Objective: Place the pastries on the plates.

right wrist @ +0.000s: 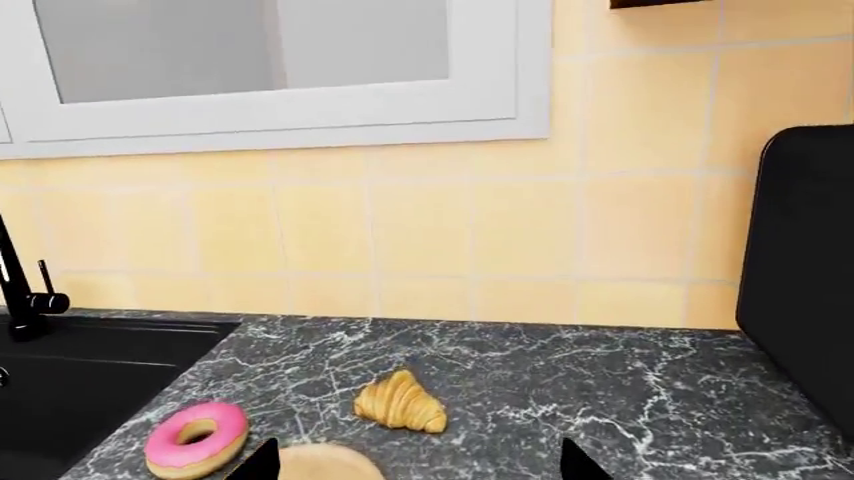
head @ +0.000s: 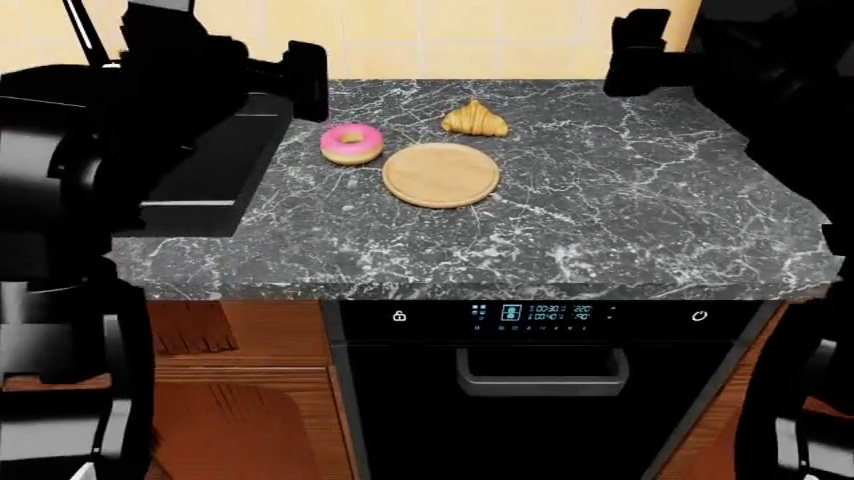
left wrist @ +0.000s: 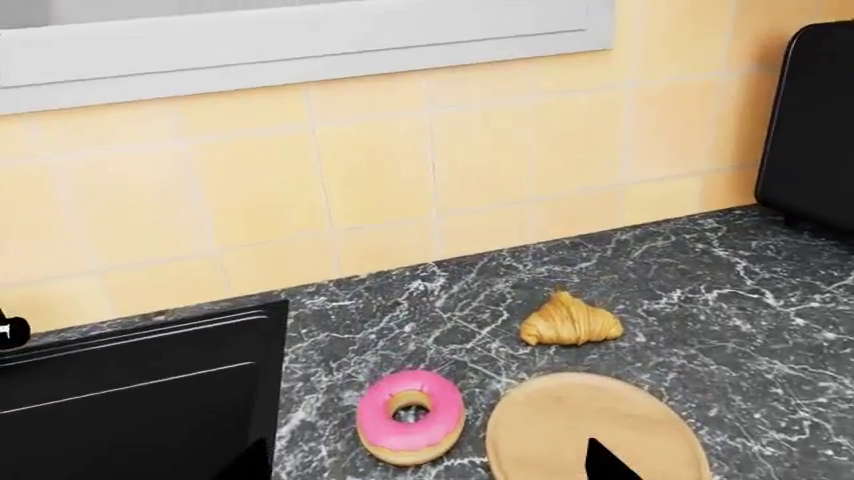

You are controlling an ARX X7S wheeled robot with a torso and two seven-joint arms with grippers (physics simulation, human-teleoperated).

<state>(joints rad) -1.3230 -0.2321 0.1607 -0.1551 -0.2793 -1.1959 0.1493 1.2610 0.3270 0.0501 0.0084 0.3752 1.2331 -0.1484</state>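
A pink-frosted donut (head: 351, 144) and a golden croissant (head: 474, 119) lie on the dark marble counter (head: 641, 210). In front of them is a round wooden plate (head: 441, 174) with nothing on it. My left gripper (head: 306, 82) hovers above the counter to the donut's left, and the right gripper (head: 638, 55) hangs to the croissant's right. In the left wrist view the donut (left wrist: 411, 415), croissant (left wrist: 570, 321) and plate (left wrist: 574, 425) lie below the open left gripper (left wrist: 430, 466). The right gripper (right wrist: 419, 465) is open too, off to the right of the donut (right wrist: 196, 437), croissant (right wrist: 399, 402) and plate (right wrist: 327, 465).
A black sink (head: 200, 165) is set into the counter at the left, with a faucet (right wrist: 20, 290) behind it. A black appliance (right wrist: 801, 290) stands at the right against the tiled wall. An oven (head: 541, 380) sits under the counter's front edge.
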